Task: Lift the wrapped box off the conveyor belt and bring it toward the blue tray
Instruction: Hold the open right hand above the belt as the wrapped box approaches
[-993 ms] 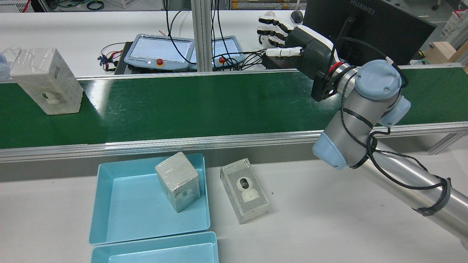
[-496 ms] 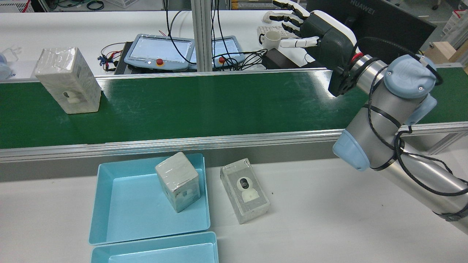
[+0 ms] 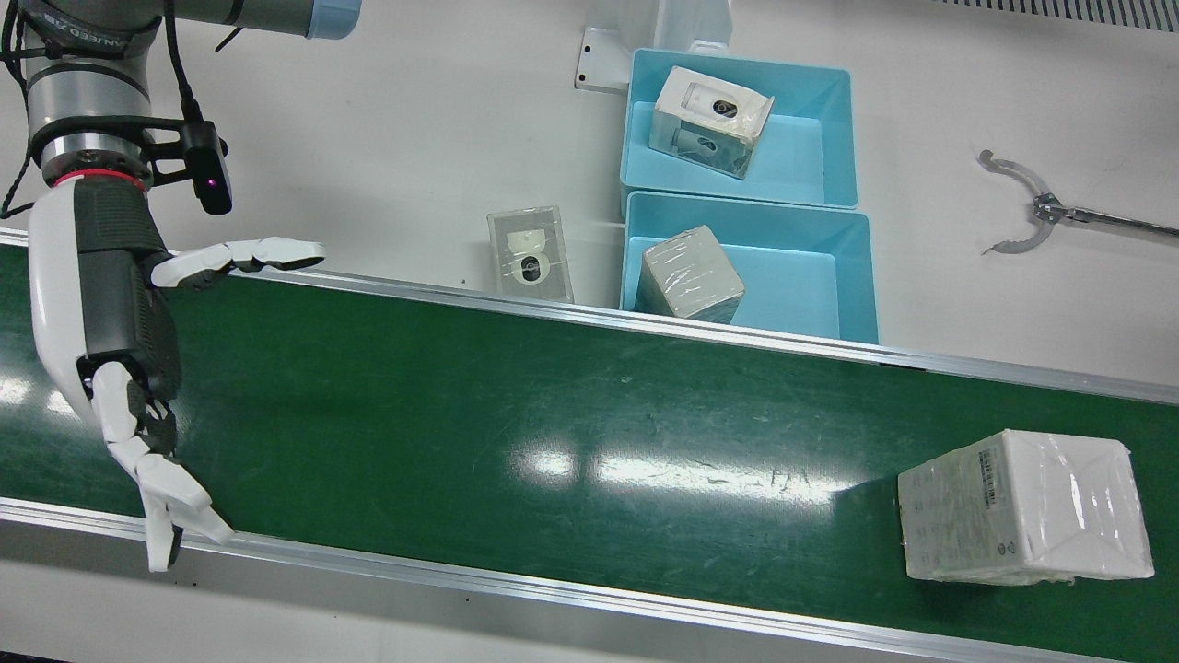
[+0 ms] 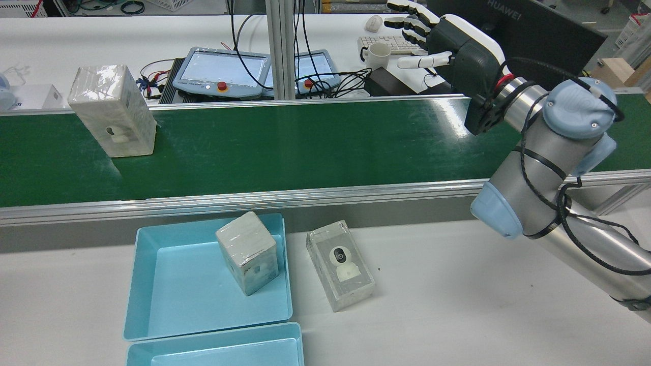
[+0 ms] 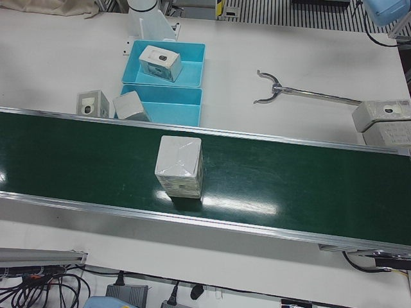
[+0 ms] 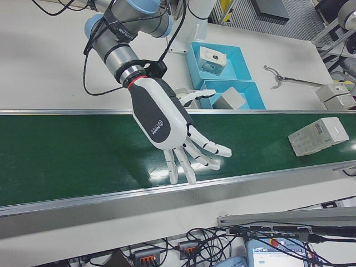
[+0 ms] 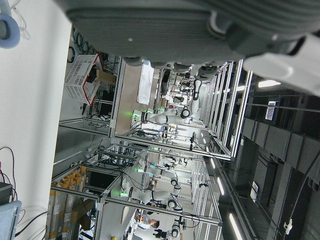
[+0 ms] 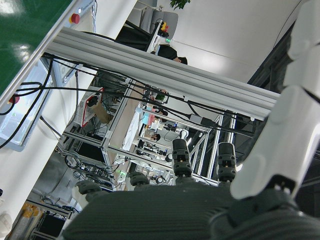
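A white shrink-wrapped box (image 4: 112,109) stands on the green conveyor belt (image 4: 285,147) near its left end in the rear view; it also shows as the wrapped box (image 3: 1022,506) in the front view and the wrapped box (image 5: 180,165) in the left-front view. My right hand (image 4: 447,46) hovers open over the belt's other end, fingers spread, far from the box and holding nothing; it is the right hand (image 3: 120,350) and right hand (image 6: 167,119). The blue tray (image 4: 173,295) sits before the belt and holds a wrapped cube. My left hand (image 7: 150,20) shows only as a dark palm.
A second blue tray (image 3: 811,147) holds another box. A wrapped camera box (image 4: 339,264) lies on the table right of the tray. A grabber tool (image 3: 1022,207) rests on the table. Teach pendants (image 4: 221,68), a mug (image 4: 377,53) and a monitor (image 4: 513,35) stand beyond the belt.
The wrapped box has travelled to the right along the belt in the rear view. My right hand has risen and swung right and farther back, staying open.
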Available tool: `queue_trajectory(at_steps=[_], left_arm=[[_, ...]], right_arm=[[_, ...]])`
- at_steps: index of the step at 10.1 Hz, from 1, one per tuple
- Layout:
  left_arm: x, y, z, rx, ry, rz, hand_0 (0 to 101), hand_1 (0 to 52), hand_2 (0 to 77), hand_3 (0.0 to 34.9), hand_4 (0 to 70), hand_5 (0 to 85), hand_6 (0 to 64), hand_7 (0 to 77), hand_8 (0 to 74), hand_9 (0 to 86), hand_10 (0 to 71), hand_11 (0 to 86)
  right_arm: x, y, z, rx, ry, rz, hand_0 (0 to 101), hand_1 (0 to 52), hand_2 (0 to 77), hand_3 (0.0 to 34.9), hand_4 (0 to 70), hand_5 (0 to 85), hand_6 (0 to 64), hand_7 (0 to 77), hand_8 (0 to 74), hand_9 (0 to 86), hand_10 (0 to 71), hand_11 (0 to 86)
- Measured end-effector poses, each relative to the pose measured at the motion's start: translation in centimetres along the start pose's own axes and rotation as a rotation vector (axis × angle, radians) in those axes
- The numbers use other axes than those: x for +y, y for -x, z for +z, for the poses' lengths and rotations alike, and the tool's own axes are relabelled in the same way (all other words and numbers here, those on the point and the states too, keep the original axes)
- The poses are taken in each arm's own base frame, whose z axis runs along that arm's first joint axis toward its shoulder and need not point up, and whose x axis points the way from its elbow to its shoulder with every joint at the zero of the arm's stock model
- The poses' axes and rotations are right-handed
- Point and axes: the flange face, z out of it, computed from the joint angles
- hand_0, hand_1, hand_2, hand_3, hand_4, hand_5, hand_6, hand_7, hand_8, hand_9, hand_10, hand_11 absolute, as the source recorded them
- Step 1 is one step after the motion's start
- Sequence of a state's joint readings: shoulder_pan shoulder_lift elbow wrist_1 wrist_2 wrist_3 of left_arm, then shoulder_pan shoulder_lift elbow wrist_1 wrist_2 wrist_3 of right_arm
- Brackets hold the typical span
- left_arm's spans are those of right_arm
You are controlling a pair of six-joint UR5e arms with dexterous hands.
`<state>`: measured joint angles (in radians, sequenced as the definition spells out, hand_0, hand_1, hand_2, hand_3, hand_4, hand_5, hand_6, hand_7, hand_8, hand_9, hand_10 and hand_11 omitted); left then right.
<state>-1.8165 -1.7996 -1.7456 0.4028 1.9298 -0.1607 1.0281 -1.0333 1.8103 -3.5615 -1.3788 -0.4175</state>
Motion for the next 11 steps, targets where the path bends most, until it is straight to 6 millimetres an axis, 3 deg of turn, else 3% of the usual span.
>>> queue_trajectory(at_steps=[5,11], left_arm=[[0.0,0.0,0.0,0.000,0.000,0.000,0,0.0,0.5,0.0,0.5,0.5,0.0,0.5,0.5,0.5,0.0,0.0],[0.0,0.0,0.0,0.000,0.000,0.000,0,0.0,1.1,0.0,0.5,0.5,0.0,0.5,0.0,0.5,0.5,0.0]], right_arm=[[1.1,-1.4,-0.3,0.018,0.020,0.058,39,9.8,15.3,30.0,4.4,21.8,0.0,20.2,0.5,2.2,0.0,1.1],[1.2,-0.9,-0.5,0.007,0.022,0.061,40,9.8,15.3,30.1,5.4,21.8,0.0,20.2,0.5,2.2,0.5,1.1]])
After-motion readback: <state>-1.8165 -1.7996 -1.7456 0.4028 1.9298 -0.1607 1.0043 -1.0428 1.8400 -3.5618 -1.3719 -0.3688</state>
